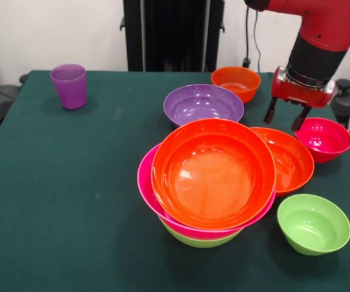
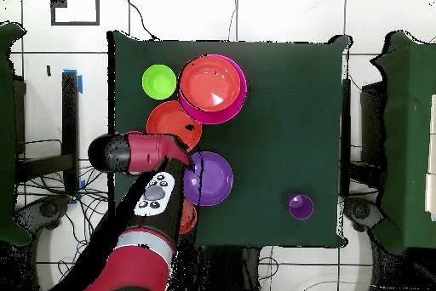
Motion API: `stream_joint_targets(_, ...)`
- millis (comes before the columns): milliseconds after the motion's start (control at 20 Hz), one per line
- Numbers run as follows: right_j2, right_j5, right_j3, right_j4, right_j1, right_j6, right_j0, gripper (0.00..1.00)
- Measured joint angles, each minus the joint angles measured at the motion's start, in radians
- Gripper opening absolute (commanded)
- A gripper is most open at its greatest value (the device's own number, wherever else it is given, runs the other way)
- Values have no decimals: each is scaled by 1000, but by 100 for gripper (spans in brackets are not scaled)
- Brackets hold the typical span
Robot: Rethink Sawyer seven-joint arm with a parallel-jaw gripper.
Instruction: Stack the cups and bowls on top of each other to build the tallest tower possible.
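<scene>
Pink bowl [image 1: 323, 139] sat on the table just beside your gripper [image 1: 286, 118], toward the front view's right; fingers spread and empty, hovering between it and the orange bowl [image 1: 287, 159].

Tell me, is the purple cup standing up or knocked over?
Standing up. The purple cup sits on its base on the table, open mouth facing upward, alone, away from the bowls.

In the overhead view the arm [image 2: 140, 211] covers the hot pink bowl [image 1: 322, 139] fully, and you see only a small part of the small orange bowl [image 2: 188, 217]. In the front view the tower [image 1: 208, 182] hides most of its lime green bowl [image 1: 200, 241] and part of the medium orange bowl [image 1: 290, 159]. The arm is cut off by the top edge.
</scene>
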Motion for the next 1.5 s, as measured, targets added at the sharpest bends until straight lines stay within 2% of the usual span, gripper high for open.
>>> stream_joint_targets(750,36,-97,41,0,12,0,-18,100)
stream_joint_targets(1500,91,-98,41,0,1,0,-32,100)
